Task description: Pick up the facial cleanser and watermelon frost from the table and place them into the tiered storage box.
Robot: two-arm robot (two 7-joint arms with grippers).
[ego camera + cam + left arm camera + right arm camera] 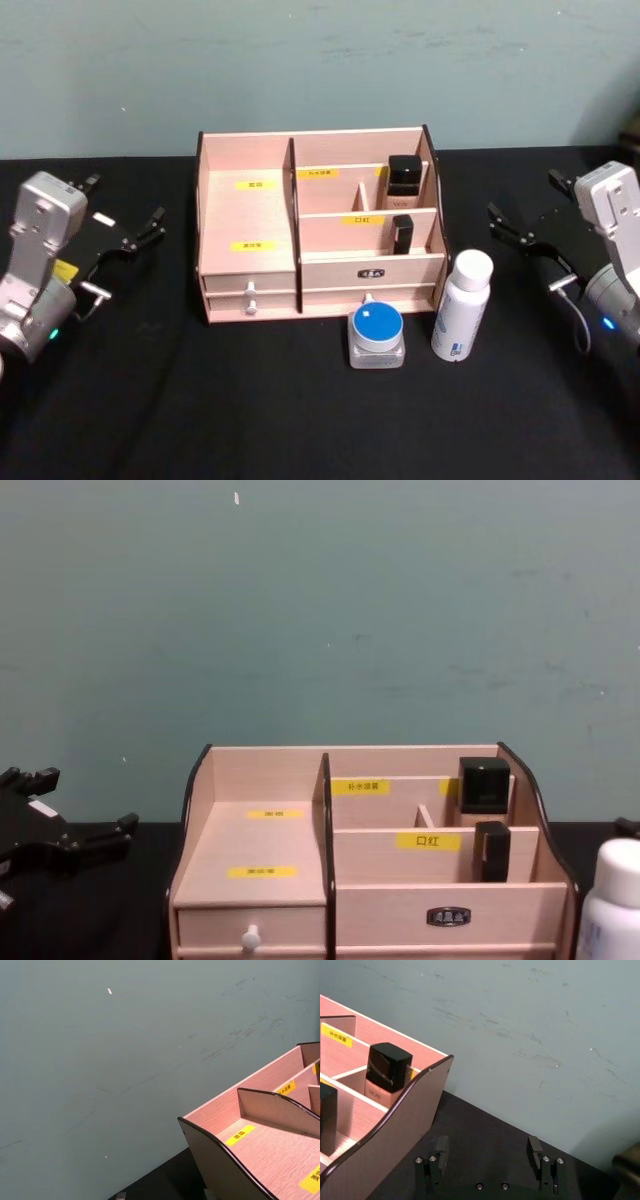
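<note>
The facial cleanser (460, 305), a white bottle with a white cap, stands on the black table just off the front right corner of the tiered storage box (250, 215); its top also shows in the chest view (612, 900). The watermelon frost (377, 335), a squat jar with a blue lid, sits in front of the box beside the bottle. My left gripper (125, 235) hovers open to the left of the box. My right gripper (520, 232) hovers open to the box's right, behind the bottle, with its fingers (535, 1150) spread and nothing between them.
The box (250, 840) holds two dark-capped cosmetics (404, 175) (402, 233) in its right rear compartments. Its left tiers are bare, and two white-knobbed drawers (250, 291) face front. A teal wall rises close behind. Black tabletop stretches in front and to both sides.
</note>
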